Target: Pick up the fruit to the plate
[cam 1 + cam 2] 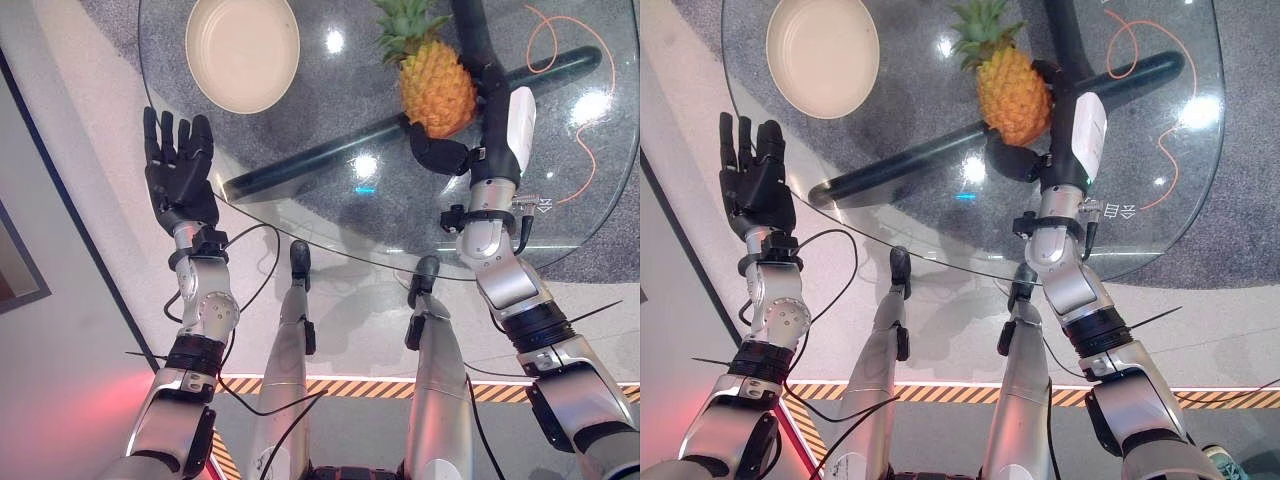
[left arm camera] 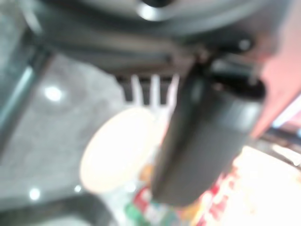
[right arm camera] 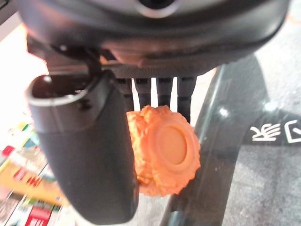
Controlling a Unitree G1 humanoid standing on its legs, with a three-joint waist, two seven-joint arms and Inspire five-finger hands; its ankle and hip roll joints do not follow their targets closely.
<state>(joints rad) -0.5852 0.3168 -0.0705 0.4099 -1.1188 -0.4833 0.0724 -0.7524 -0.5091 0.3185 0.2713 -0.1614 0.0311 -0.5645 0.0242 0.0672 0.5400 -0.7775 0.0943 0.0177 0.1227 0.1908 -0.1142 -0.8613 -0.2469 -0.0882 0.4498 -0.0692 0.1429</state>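
Note:
An orange pineapple with a green crown lies on the round glass table, near its middle. My right hand holds it from its right side. The fingers curl around the fruit and the thumb stands on its other side, so the pineapple's base sits between them. The hand is closed around it. A cream plate stands empty at the table's far left. At the table's left edge my left hand hovers open, fingers straight, short of the plate.
A dark crossed table base shows through the glass under the pineapple. An orange cable curls on the grey carpet at the right. A striped hazard line marks the floor near me.

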